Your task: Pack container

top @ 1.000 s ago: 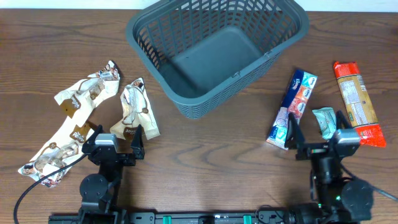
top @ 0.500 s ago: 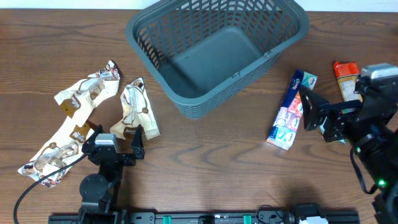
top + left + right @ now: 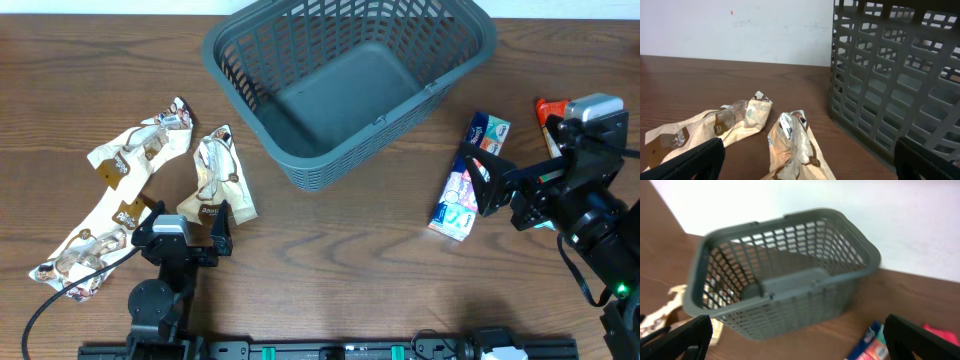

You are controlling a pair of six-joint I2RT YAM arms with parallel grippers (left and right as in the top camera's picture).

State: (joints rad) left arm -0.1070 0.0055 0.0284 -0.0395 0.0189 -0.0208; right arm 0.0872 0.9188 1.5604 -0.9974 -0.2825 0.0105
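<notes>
Though slotted, container (image 3: 350,155) (grey plastic)

We record the container (image 3: 340,160) as dark grey, its sides a slotted lattice pattern. The table (image 3: 330,240) is brown wood grain. The crumpled packets (image 3: 105,215) are cream with brown print; the long packet (image 3: 455,205) is blue, white and red.

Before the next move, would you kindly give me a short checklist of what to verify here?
1. Container empty, floor free: ok.
2. Right gripper open, holding nothing: ok.
3. Right gripper lined up on blue packet: no; it is high above the table.
4. Left gripper open, holding nothing: ok.
5. Beige packets lying apart from the container: ok.
</notes>
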